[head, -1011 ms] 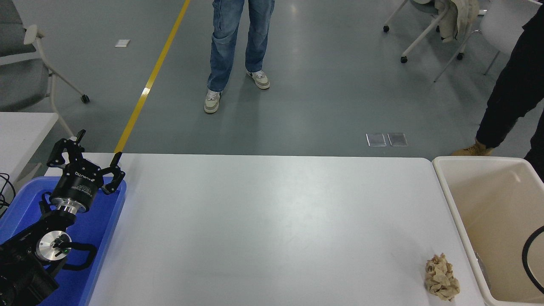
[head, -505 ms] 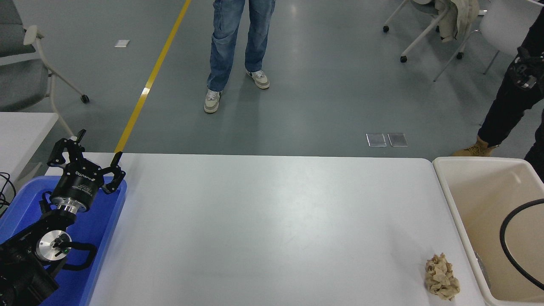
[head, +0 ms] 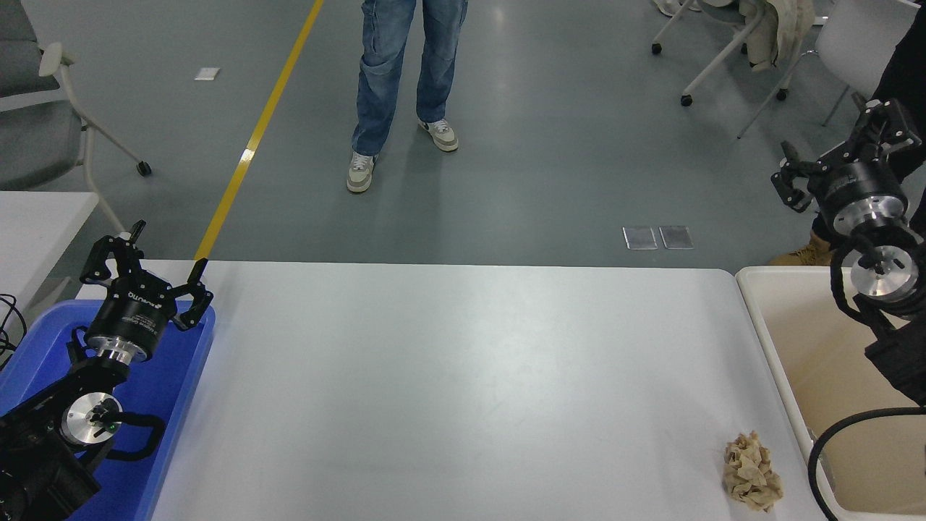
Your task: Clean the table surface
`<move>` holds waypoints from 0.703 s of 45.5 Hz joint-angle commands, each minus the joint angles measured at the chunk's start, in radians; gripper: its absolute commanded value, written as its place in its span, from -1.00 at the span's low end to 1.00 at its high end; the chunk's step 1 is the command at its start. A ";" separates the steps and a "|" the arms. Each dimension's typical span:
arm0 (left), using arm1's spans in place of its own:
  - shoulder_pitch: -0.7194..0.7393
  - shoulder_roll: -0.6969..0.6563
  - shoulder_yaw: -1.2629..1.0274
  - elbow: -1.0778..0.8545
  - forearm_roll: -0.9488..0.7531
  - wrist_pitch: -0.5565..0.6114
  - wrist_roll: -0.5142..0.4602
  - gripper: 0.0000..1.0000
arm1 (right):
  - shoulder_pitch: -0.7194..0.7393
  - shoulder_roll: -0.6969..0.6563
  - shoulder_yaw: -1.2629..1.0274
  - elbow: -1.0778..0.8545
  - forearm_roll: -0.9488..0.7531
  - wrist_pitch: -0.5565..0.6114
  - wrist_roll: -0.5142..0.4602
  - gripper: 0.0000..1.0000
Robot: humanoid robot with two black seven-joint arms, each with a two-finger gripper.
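Crumpled tan paper wad (head: 752, 472) at near right corner of worktop (head: 448, 391), just beside beige bin (head: 778, 362) on right.
Wad looks very light, soft, crushable; not slippery, not fragile. Best hold, I judge: pinch across middle from above, folds give grip.
Rest of worktop bare.
Left tool (head: 147, 266) parked over blue tray (head: 184, 369) at left, fingers spread, holds nothing.
Right tool (head: 832, 148) high beyond far end of bin, well apart from wad, fingers spread, nothing held.
Person's legs (head: 405, 72) far off on floor.
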 commanded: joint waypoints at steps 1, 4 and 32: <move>0.000 0.000 0.000 0.000 0.000 0.001 0.000 1.00 | -0.091 0.030 -0.008 0.010 -0.003 0.002 0.031 0.97; 0.000 0.000 0.000 0.000 0.000 0.000 0.000 1.00 | -0.099 0.036 -0.016 0.010 -0.003 0.003 0.050 0.97; 0.000 0.000 0.000 0.001 0.000 0.001 0.000 1.00 | -0.053 0.010 -0.097 0.004 -0.011 0.005 0.085 0.97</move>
